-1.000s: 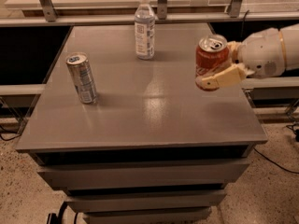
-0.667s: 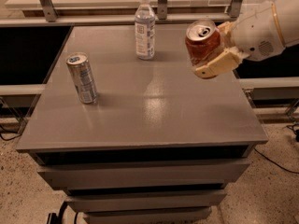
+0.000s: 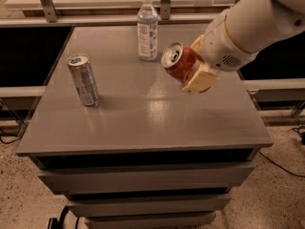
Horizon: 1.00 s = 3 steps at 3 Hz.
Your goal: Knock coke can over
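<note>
The gripper (image 3: 194, 67) is pinching the coke can (image 3: 177, 62). One cream finger (image 3: 200, 80) is pressing on the can's low side, and the other one is peeking out at its top side. The arm (image 3: 252, 23) is reaching in from 2 o'clock.

The coke can is hanging over the table (image 3: 143, 123), at about 1 o'clock from the table's middle. It looks like it is up in the air and not touching the top. It is leaning a lot, with its silver lid pointing toward 10 o'clock. The red body is sitting right between the two fingers, and the lid end is sticking out past them.

I think the coke can is light and thin. Its skin is smooth, so it could be slipping if the squeeze is weak. A hard squeeze could be denting it. The round middle of the body is the best place to hold, and that is where the fingers are holding now. Once it is lying down, it could be rolling off, because it is round.

A bottle (image 3: 147, 28) is standing at 12 o'clock, near the coke can. A silver can (image 3: 84, 79) is standing at 9 o'clock, well apart.
</note>
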Tool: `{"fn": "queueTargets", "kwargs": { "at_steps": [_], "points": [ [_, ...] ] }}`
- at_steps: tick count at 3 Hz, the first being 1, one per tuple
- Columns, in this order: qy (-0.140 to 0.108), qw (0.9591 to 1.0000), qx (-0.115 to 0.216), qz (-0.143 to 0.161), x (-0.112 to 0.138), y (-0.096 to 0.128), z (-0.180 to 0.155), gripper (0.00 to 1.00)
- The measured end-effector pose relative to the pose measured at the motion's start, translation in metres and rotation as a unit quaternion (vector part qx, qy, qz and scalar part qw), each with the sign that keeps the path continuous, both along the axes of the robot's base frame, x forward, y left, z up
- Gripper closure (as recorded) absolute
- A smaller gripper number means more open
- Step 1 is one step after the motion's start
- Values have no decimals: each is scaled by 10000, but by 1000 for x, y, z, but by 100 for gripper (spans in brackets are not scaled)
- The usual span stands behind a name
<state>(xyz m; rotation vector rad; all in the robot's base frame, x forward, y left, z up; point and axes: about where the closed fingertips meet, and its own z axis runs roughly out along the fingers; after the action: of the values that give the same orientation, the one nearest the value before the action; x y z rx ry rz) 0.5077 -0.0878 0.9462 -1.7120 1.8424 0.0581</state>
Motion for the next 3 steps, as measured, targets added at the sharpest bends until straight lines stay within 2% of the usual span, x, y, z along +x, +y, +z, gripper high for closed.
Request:
{"fn": "queueTargets", "kwargs": {
  "at_steps": [1, 2, 3],
  "points": [
    [249, 9955, -882, -230, 6, -24, -47, 100],
    [350, 9830, -1733, -486, 24, -72, -76, 100],
    [435, 9701, -2320, -561, 35, -111, -90, 83]
  ]
}}
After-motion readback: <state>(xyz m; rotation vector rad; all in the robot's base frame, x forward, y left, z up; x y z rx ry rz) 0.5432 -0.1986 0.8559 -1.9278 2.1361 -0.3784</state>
